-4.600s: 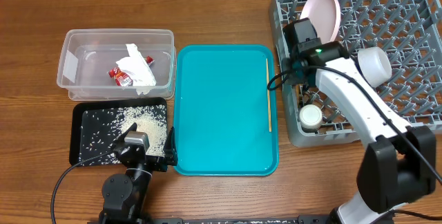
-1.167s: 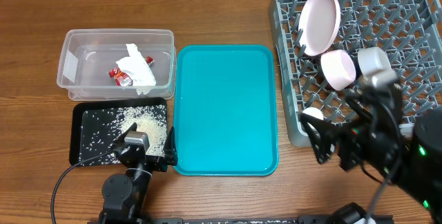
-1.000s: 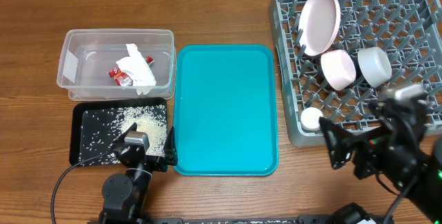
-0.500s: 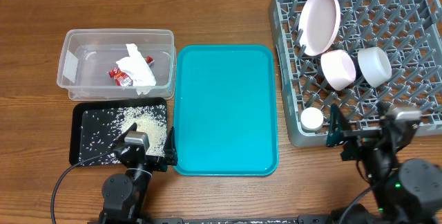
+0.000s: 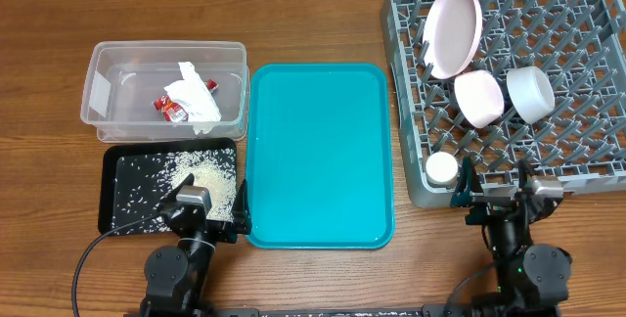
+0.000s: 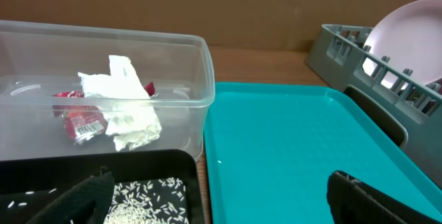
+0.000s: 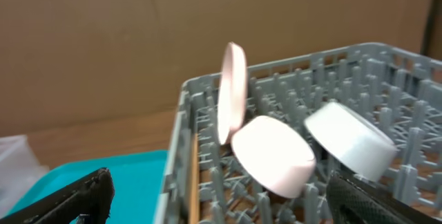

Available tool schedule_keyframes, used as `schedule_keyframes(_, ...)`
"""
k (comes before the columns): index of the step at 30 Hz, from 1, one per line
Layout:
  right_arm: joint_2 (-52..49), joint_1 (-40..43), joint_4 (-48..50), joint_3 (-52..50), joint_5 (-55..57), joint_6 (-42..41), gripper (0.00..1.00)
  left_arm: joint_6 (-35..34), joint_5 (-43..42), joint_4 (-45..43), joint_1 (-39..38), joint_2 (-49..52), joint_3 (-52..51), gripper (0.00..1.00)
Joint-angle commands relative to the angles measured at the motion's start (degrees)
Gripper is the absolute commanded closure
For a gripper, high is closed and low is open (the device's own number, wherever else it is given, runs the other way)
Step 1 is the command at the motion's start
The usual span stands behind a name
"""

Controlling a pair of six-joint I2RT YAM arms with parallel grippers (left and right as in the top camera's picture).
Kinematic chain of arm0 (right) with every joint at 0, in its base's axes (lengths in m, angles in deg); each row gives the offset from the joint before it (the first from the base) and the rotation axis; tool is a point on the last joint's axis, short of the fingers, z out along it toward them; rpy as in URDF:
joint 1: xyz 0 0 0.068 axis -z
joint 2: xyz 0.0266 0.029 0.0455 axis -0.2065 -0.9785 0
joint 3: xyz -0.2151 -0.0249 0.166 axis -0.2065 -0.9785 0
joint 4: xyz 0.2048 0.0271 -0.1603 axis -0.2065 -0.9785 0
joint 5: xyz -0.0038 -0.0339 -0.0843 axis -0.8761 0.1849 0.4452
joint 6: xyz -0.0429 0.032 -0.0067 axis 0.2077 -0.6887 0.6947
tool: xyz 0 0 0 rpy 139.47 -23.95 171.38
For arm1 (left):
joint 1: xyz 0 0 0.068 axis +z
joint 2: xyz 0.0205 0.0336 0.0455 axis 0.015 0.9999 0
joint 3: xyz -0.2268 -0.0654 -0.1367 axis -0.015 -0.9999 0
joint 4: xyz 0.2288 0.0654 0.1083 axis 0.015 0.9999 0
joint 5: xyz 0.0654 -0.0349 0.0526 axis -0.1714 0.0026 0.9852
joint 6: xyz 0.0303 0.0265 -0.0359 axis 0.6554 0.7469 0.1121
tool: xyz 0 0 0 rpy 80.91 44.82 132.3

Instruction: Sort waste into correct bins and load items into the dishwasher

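step: sorting looks done, rack [image 5: 587,63] loaded | we see left gripper [image 6: 228,200], right gripper [image 7: 224,200] both spread, empty | next: no grasp needed, we judge

Right wrist view, slightly blurred. The right gripper [image 7: 217,186] shows two dark fingers [image 7: 72,198] in the lower corners, spread wide apart. Ahead stands the grey dish rack [image 7: 181,156]. A white plate [image 7: 233,92] stands on edge near the rack's left wall. Just beside it, a tilted white bowl [image 7: 273,156] leans among the pegs, and a second bowl [image 7: 351,141] is tilted to its right. The teal tray [image 7: 135,167] lies lower left on the wooden counter [image 7: 103,135].
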Motion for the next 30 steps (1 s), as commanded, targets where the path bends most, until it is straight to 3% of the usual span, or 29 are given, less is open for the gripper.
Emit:
schedule_keyframes(1,3.7,2.6,4.5,-5.9,-1.7,-0.2,0.0,1.0,-0.6,0.0,-0.3,-0.5,-0.2,0.0)
schedule_keyframes(4,3.6,3.8,10.0,-11.1,-1.8,-0.2,0.0,1.0,-0.6,0.0,-0.3,-0.5,-0.2,0.0)
schedule_keyframes(30,3.6,3.9,8.9,-10.8,-2.4,-0.2,0.0,1.0,-0.6,0.0,-0.3,-0.5,-0.2,0.0)
